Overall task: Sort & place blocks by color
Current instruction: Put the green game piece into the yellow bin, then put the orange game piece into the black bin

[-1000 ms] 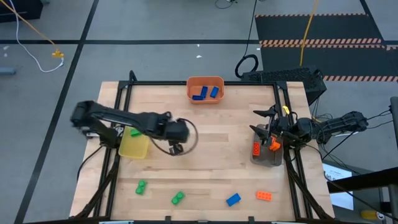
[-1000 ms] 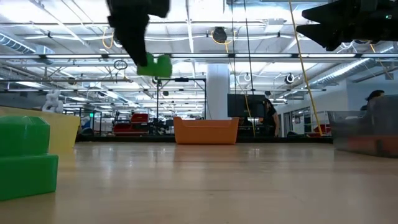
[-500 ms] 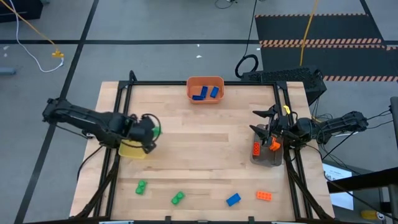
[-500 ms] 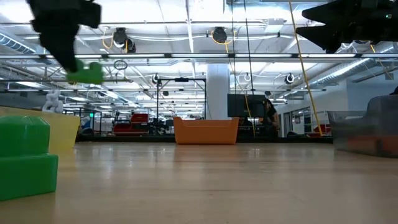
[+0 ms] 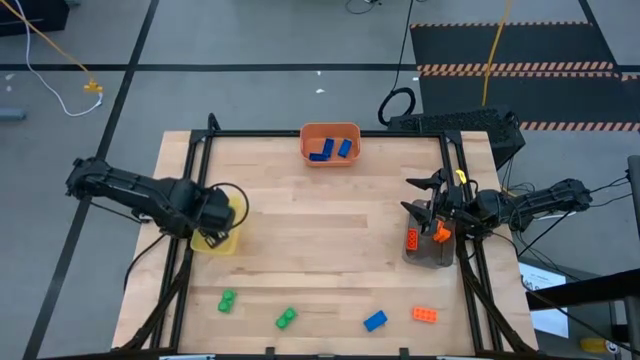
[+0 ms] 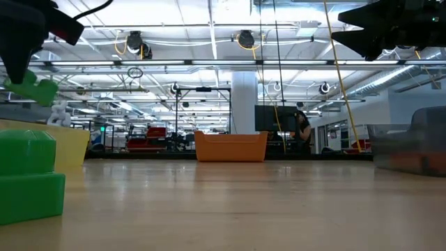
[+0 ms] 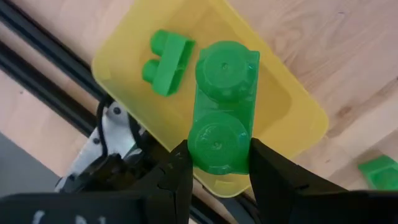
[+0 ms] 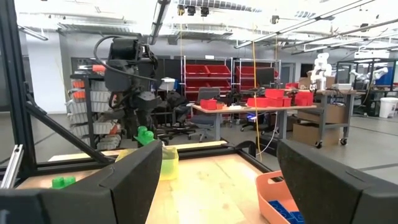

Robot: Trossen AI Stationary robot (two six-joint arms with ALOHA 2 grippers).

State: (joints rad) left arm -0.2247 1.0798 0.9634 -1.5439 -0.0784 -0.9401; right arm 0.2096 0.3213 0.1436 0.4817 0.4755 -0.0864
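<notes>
My left gripper hangs over the yellow bin at the table's left edge, shut on a green block. The low view shows that block well above the table. Another green block lies inside the yellow bin. My right gripper waits open at the right edge, beside the grey bin, with nothing between its fingers. Two green blocks, a blue block and an orange block lie near the table's near edge. My left gripper pinches the green block between its two fingers, on the two long sides at one end. The fingers come from above and point down. The block is lifted clear above the yellow bin, studs up, its other end reaching out past the fingers.
An orange bin with three blue blocks stands at the far edge's middle. The grey bin holds orange blocks. Black frame rails run along the table's left and right sides. Bare wood lies in the middle.
My left gripper has carried the green block from near the table's middle toward the left edge, and now stands over the yellow bin. Its wrist has rolled on the way. The block has stayed lifted clear in the shut fingers.
</notes>
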